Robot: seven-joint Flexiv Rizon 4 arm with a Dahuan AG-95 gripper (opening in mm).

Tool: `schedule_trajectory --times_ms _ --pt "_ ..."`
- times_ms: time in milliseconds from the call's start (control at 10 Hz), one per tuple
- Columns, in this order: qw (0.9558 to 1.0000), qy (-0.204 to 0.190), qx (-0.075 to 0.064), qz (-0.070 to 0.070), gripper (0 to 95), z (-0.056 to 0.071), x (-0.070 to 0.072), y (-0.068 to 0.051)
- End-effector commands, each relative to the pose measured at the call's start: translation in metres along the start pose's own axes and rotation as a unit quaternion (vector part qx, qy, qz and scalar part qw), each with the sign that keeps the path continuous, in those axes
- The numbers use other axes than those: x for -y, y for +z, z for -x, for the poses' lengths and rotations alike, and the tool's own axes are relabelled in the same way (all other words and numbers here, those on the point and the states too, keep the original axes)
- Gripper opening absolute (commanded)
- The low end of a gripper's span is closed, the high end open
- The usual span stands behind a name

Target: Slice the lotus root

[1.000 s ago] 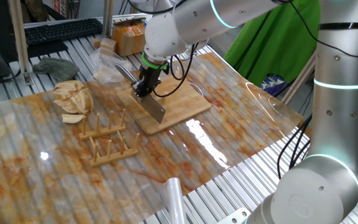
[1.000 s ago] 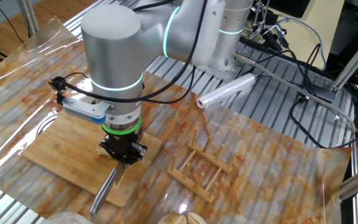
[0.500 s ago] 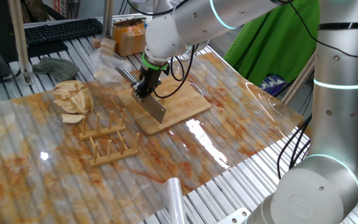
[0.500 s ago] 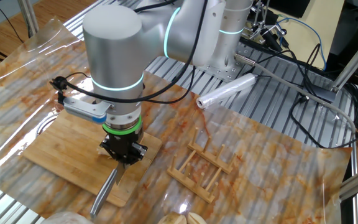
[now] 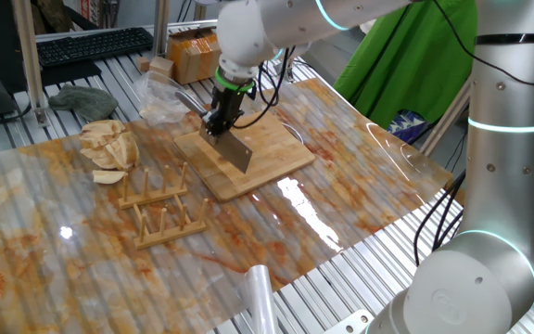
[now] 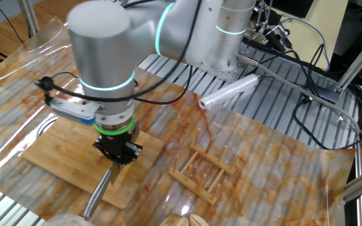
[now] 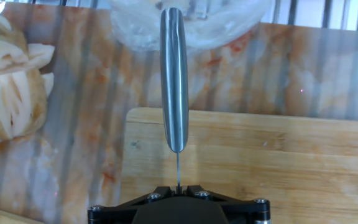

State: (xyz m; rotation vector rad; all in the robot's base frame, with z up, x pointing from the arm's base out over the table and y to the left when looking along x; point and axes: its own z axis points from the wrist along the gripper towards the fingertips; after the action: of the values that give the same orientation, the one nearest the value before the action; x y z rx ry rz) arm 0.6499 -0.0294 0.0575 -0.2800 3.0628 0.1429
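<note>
My gripper (image 5: 219, 122) is shut on a steel cleaver (image 5: 235, 151), and the blade hangs over the wooden cutting board (image 5: 272, 153). From the other side the gripper (image 6: 117, 152) stands over the board, with the cleaver's handle (image 6: 98, 191) sticking out towards the camera. In the hand view the gripper (image 7: 178, 185) clamps the thin blade, and the handle (image 7: 174, 74) points away beyond the board (image 7: 278, 155). No lotus root shows on the board.
A heap of pale beige wedges (image 5: 109, 145) lies left of the board, also in the hand view (image 7: 11, 81). A wooden peg rack (image 5: 160, 209) stands in front. Behind the board lies a clear plastic bag (image 5: 160, 97). A plastic-wrap roll (image 6: 228, 93) lies near the table's edge.
The gripper has lifted the cleaver a little and carried it towards the board's far side. The grip has not changed.
</note>
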Motion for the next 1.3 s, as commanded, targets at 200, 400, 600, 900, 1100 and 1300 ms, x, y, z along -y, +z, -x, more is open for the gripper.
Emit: schedule_trajectory --times_ms 200,400,600,900,1100,1300 --pt "0.9999 0.008 0.000 0.010 0.0 -0.002 0.001 -0.011" --pt "0.9999 0.005 -0.003 0.008 0.0 -0.003 0.002 -0.023" --pt "1.0000 0.000 0.003 0.004 0.0 -0.006 0.005 -0.028" --pt "0.9999 -0.012 0.010 -0.008 0.0 -0.009 0.008 -0.028" --pt "0.9998 -0.015 0.008 -0.010 0.0 -0.009 0.008 -0.028" --pt "0.9992 -0.013 -0.006 -0.037 0.0 -0.009 0.008 -0.028"
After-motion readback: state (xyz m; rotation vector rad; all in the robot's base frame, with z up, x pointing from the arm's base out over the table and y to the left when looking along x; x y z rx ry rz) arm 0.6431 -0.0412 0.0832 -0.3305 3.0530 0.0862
